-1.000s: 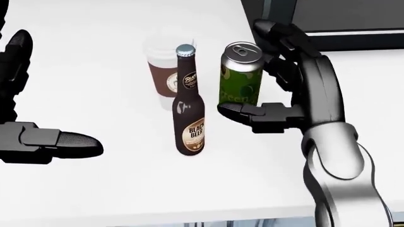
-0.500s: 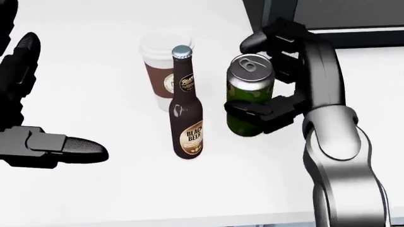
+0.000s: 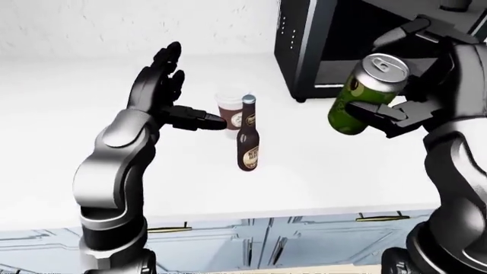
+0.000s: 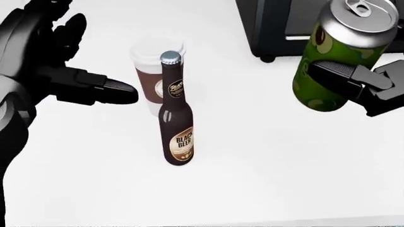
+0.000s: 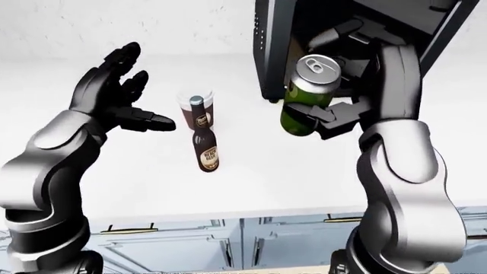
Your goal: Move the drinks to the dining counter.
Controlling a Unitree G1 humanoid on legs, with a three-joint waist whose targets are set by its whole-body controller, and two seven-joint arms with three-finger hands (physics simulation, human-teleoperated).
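Note:
My right hand (image 5: 338,100) is shut on a green can (image 4: 337,59) and holds it tilted in the air, well above the white counter (image 4: 265,156). A dark beer bottle (image 4: 175,123) stands upright on the counter. Just behind it stands a brown paper coffee cup (image 4: 148,75) with a white lid. My left hand (image 4: 76,71) hovers open to the left of the cup, its thumb pointing at the cup without touching it.
A black appliance (image 3: 327,45) stands on the counter at the upper right, close behind the lifted can. Pale cabinet fronts (image 5: 228,245) with handles run below the counter edge.
The right hand closed on the green can and lifted it off the counter, up and to the right. The left hand rose and moved in toward the cup. The camera view stayed about the same.

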